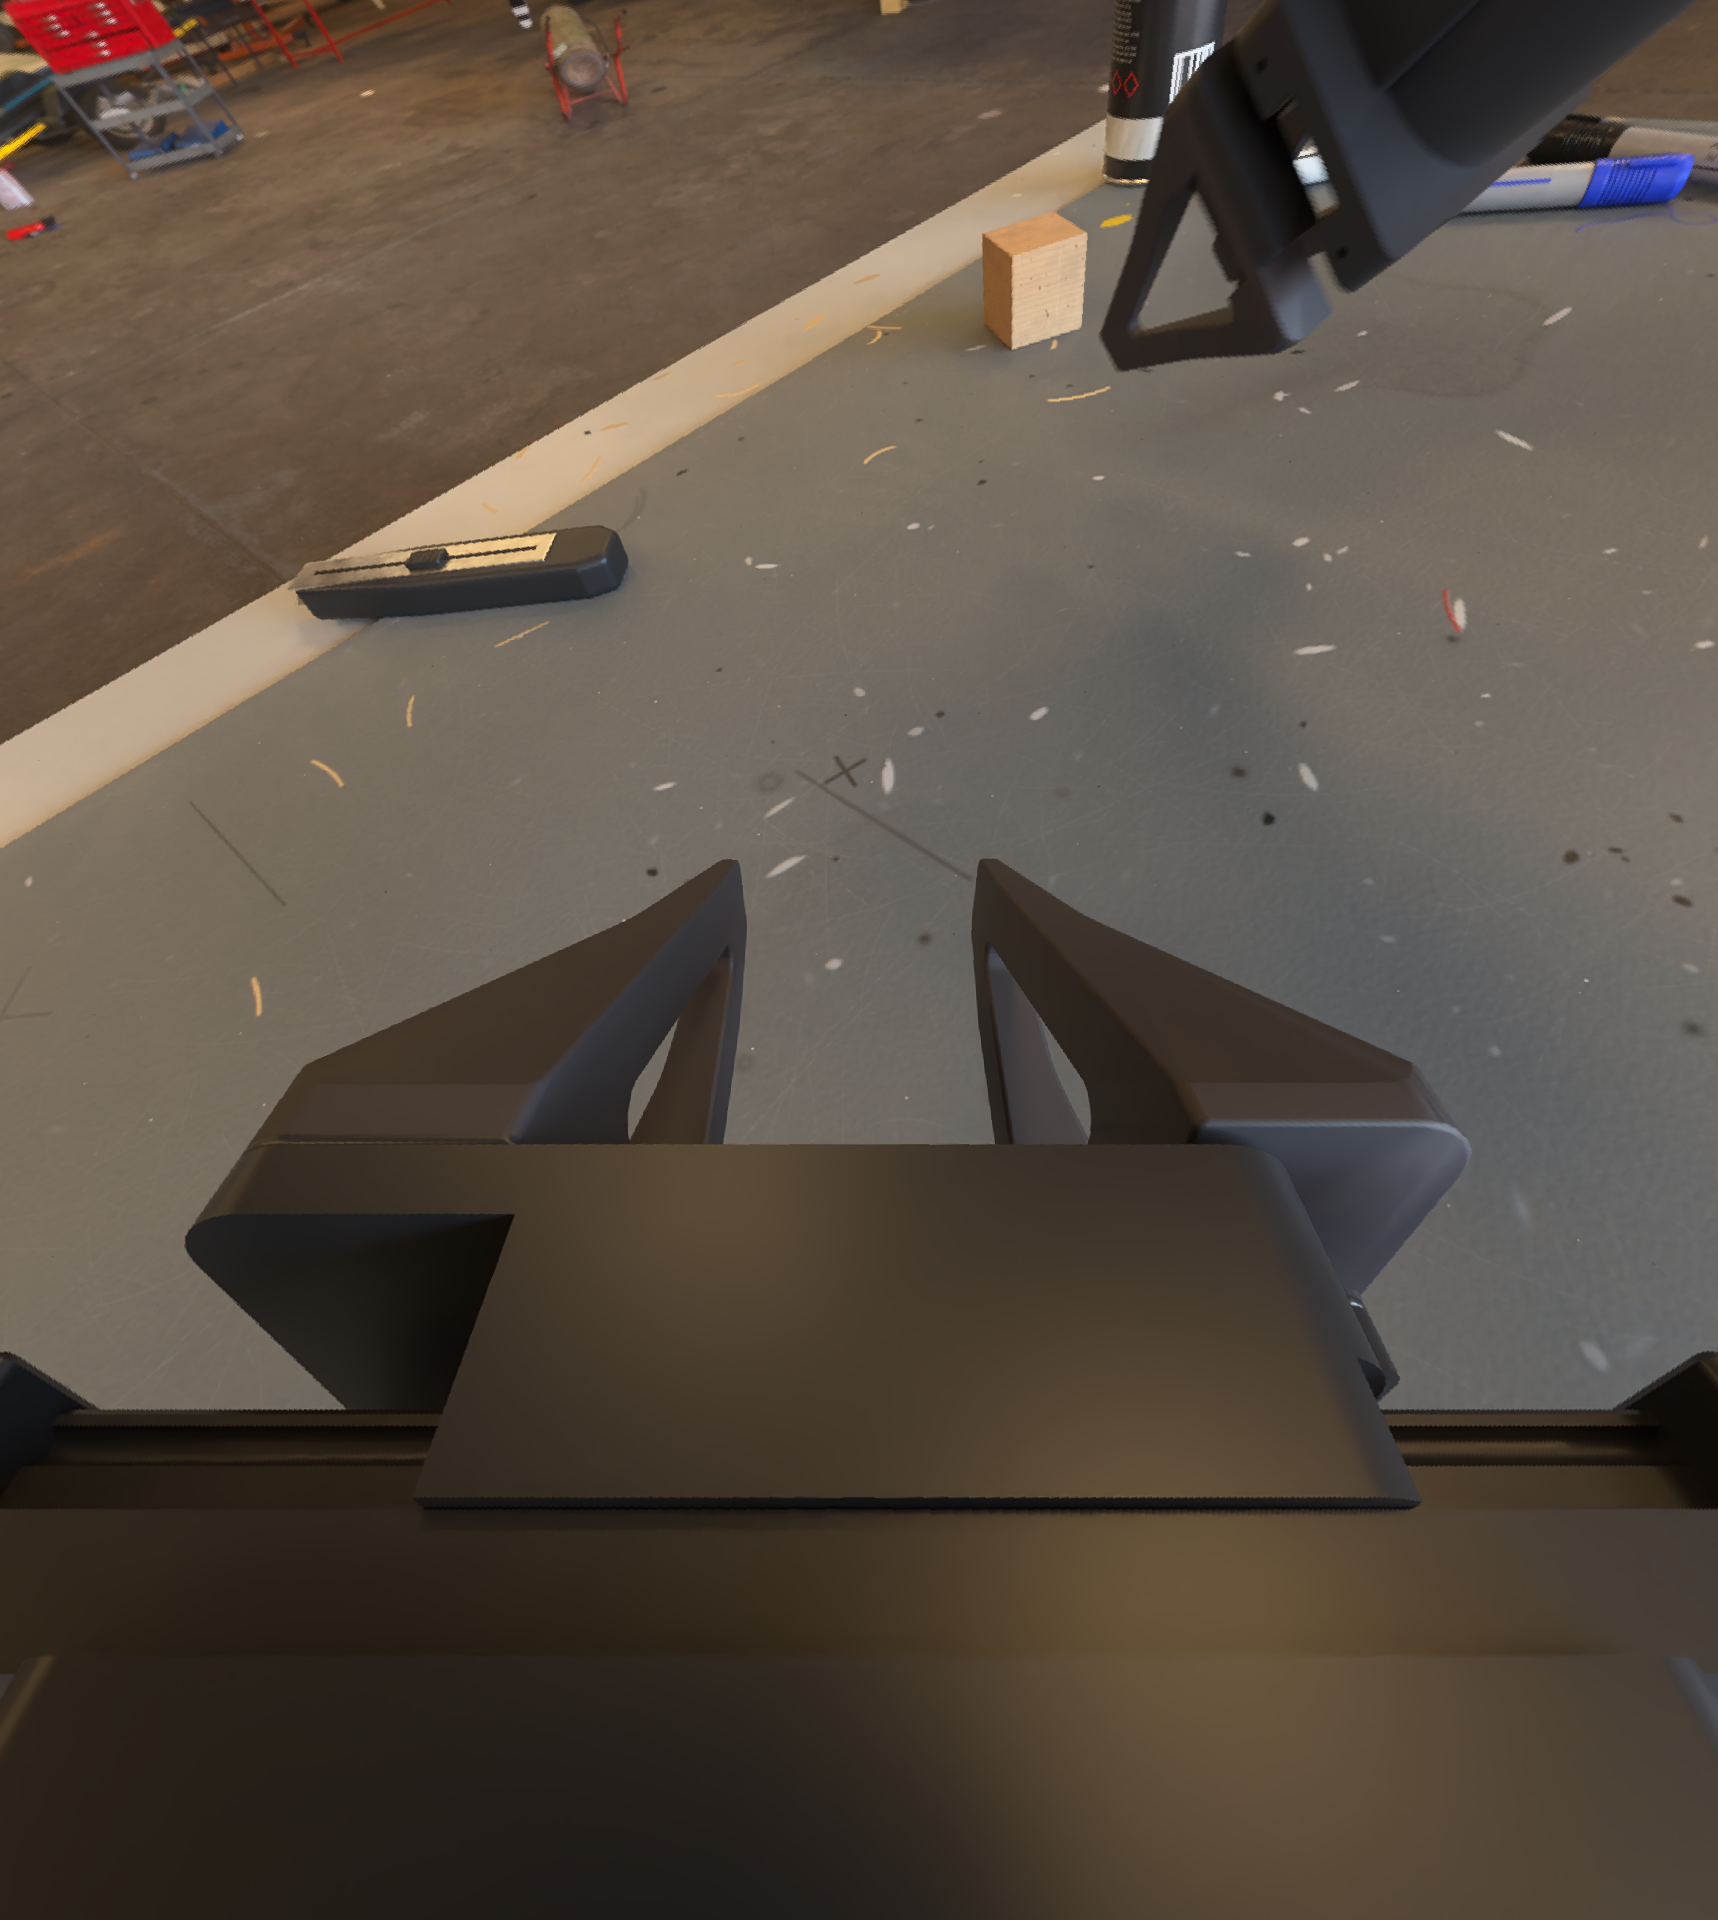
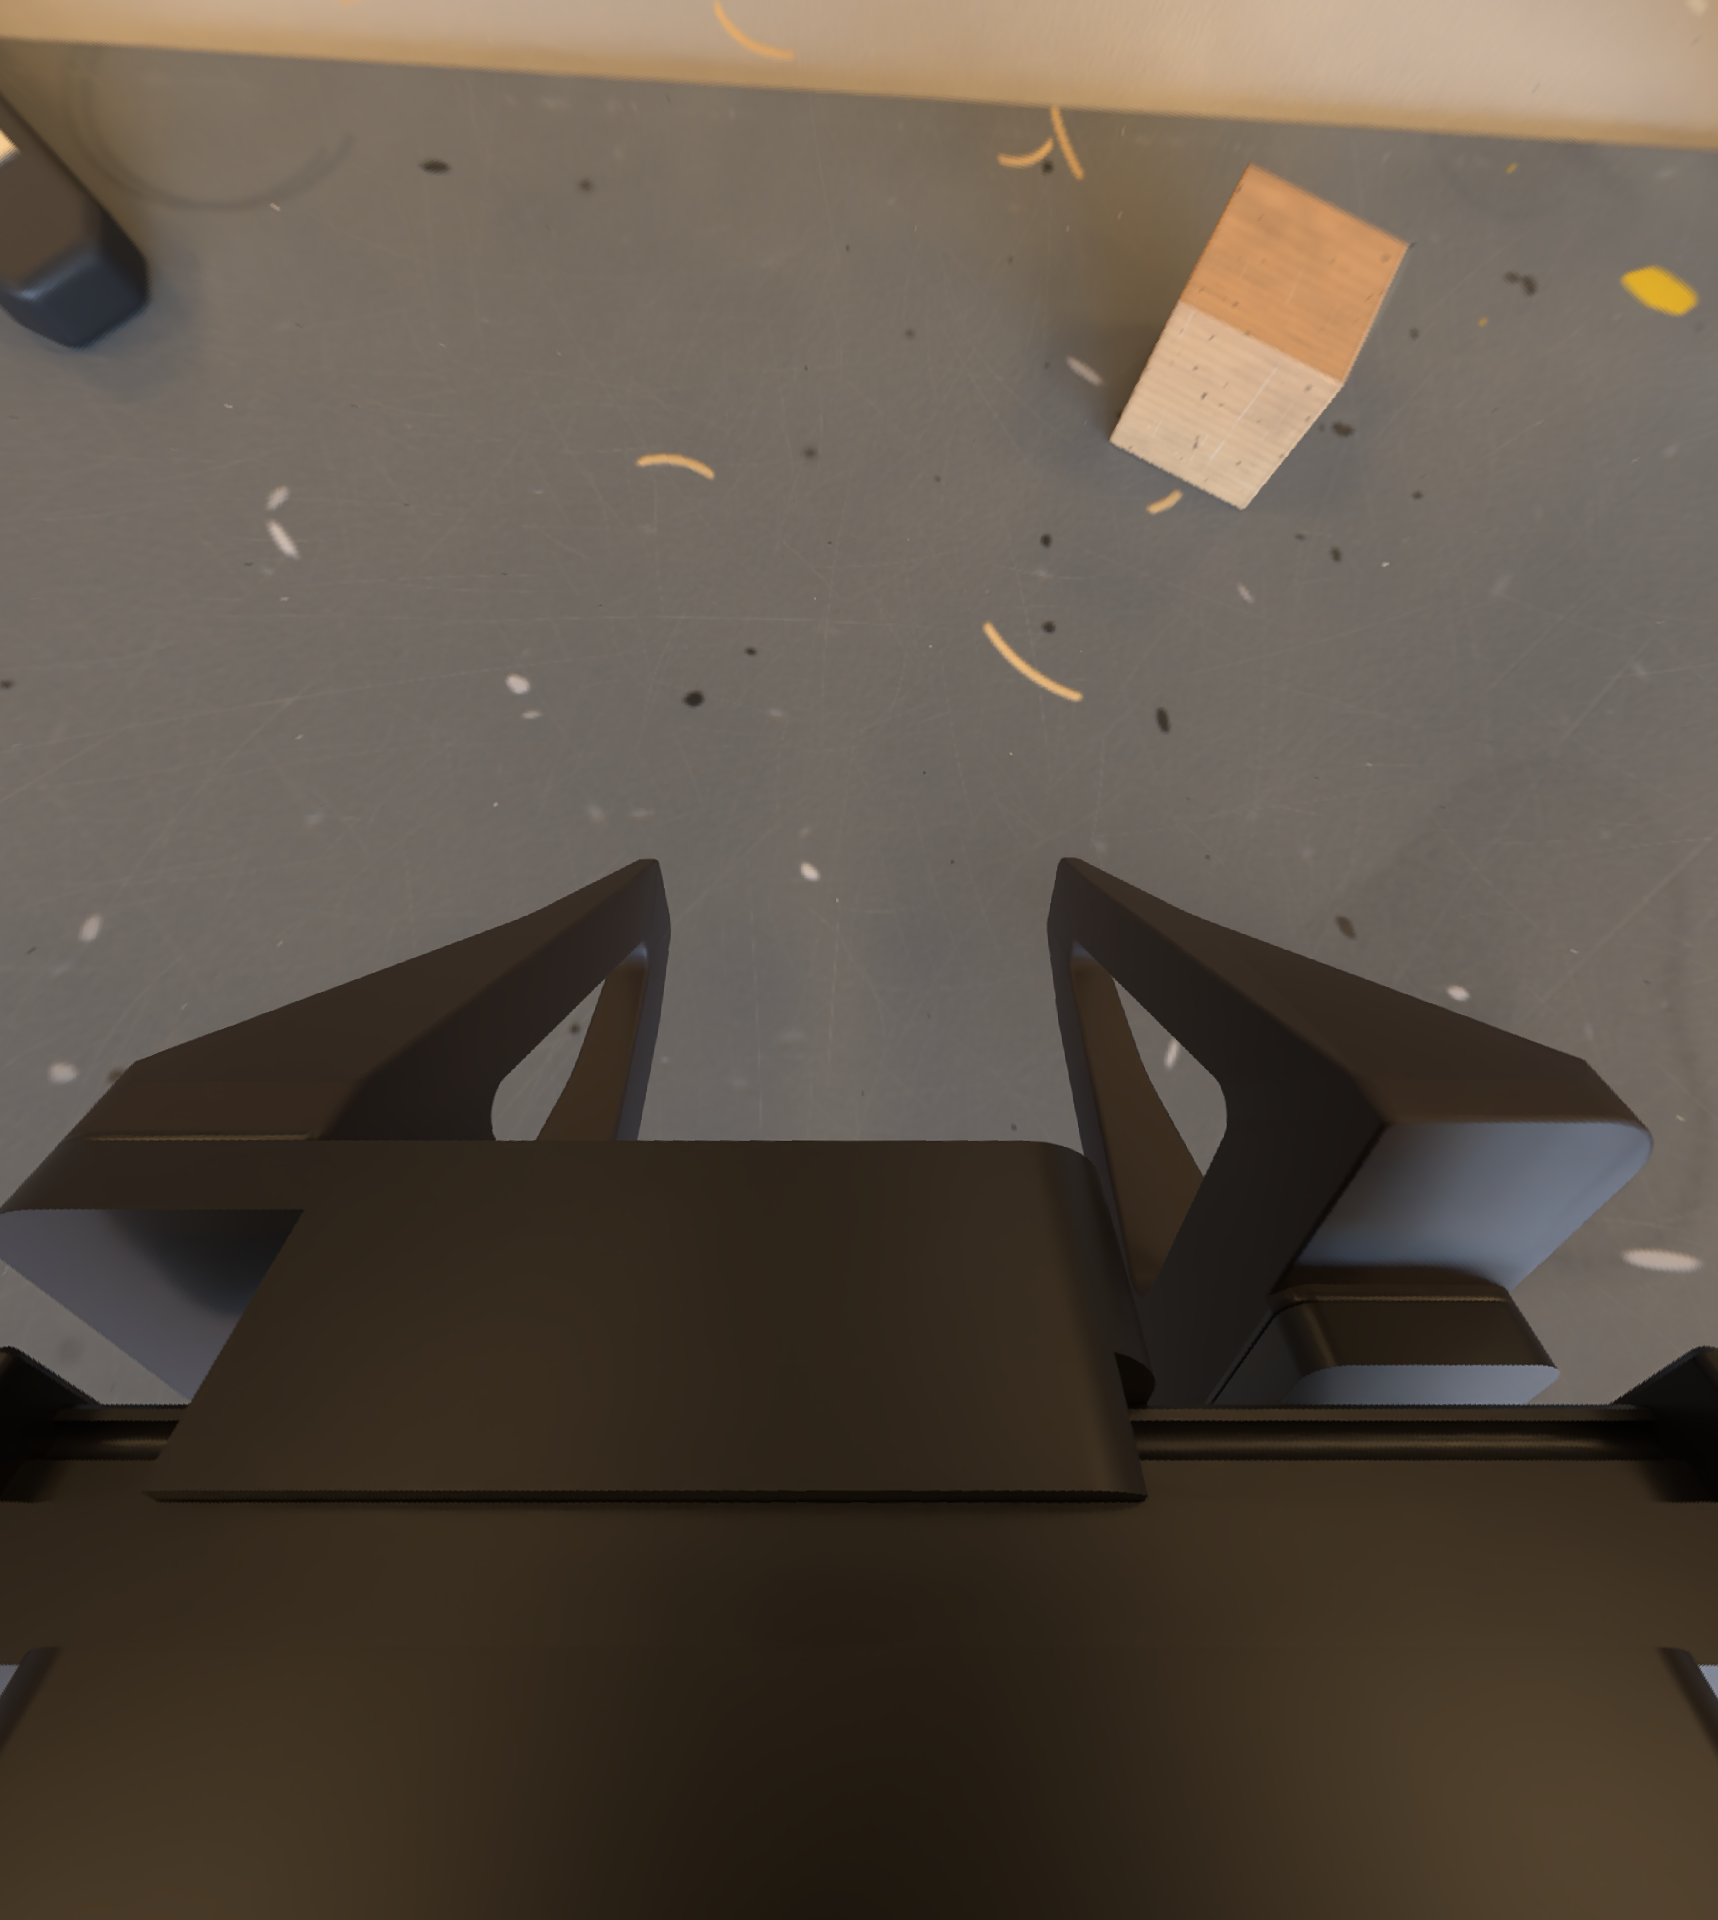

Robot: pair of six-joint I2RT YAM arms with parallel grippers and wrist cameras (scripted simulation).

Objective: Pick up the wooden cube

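Note:
The wooden cube (image 1: 1034, 278) stands on the grey table near its far pale edge; it also shows in the right wrist view (image 2: 1250, 343), ahead and to the right of my right gripper. My right gripper (image 2: 857, 883) is open and empty, above the table and short of the cube. From the left wrist view it hangs just right of the cube (image 1: 1198, 348). My left gripper (image 1: 857, 883) is open and empty, far back from the cube over the table's middle.
A black utility knife (image 1: 460, 571) lies on the table's pale edge strip; it also shows in the right wrist view (image 2: 13, 218). A spray can (image 1: 1141, 94) and markers (image 1: 1613, 177) sit at the far right. The floor drops beyond the edge.

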